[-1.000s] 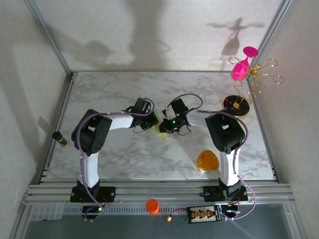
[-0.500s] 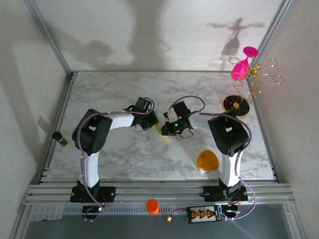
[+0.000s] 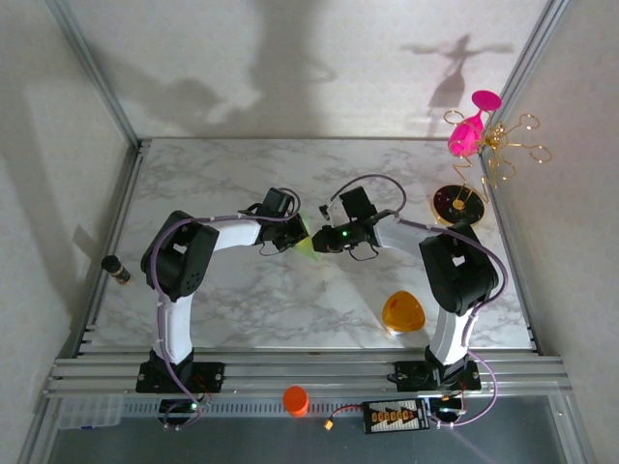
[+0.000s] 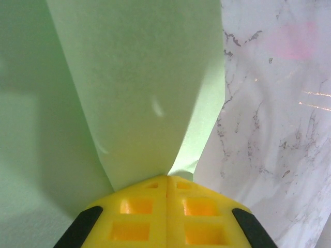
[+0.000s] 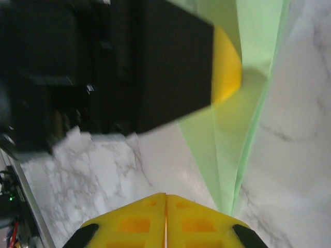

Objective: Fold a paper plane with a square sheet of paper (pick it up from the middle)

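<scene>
You have the paper plane [image 3: 308,246] at the middle of the table [image 3: 213,184], the left gripper [image 3: 300,239] at its left and the right gripper [image 3: 321,239] at its right. The rounded-triangle object [image 3: 403,312] lies toward the near right corner; the wire stand [image 3: 458,204] stands by the right edge.

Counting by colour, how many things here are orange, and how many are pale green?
Orange: 2 (rounded-triangle object, small cylinder)
Pale green: 1 (folded paper)
Total: 3

White, grey-veined marble counter [image 3: 242,300]. Orange rounded-triangle plastic object [image 3: 403,312] lies flat near front right corner. Round dark base of gold wire stand [image 3: 458,205] at right edge, well apart.
</scene>
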You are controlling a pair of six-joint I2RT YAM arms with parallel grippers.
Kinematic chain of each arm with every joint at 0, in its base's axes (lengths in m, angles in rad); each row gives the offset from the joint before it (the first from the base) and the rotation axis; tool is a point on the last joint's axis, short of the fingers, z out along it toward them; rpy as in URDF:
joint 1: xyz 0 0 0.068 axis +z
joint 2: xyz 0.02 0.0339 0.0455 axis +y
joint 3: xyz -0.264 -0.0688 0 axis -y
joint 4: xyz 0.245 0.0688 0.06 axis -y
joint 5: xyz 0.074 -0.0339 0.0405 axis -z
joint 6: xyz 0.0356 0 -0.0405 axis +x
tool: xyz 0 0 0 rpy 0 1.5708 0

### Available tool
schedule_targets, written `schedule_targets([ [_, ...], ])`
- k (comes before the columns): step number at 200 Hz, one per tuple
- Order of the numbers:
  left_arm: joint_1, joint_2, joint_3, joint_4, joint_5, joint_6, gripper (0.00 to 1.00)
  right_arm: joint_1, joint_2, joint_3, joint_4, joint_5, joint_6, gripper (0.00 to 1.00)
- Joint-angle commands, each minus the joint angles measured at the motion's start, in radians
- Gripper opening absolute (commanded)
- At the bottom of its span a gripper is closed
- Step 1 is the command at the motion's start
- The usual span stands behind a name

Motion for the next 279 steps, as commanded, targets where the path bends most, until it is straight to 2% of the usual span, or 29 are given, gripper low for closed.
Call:
schedule_targets([
  [1,0.002,0.072,-0.034,-0.111,-0.086,0.007,0.04,-0.005,0.062,0.041,0.018,0.033,0.036,0.08],
  [50,0.000,0.065,-0.042,-0.092,-0.056,0.001,0.05,0.011,0.143,0.073,-0.001,0.022,0.024,0.06],
  [82,0.001,0.045,-0.035,-0.081,-0.037,0.001,0.06,0.017,0.176,0.079,-0.040,0.083,0.011,0.06],
  [124,0.014,0.003,0.018,-0.054,-0.006,0.080,0.13,0.017,0.189,0.053,-0.133,0.188,-0.037,0.05],
  [185,0.060,-0.002,0.038,0.016,0.082,0.157,0.16,0.016,0.185,0.003,-0.177,0.188,-0.074,0.05],
  [279,0.110,0.063,0.088,0.002,0.048,0.195,0.14,0.014,0.192,-0.015,-0.190,0.187,-0.077,0.05],
])
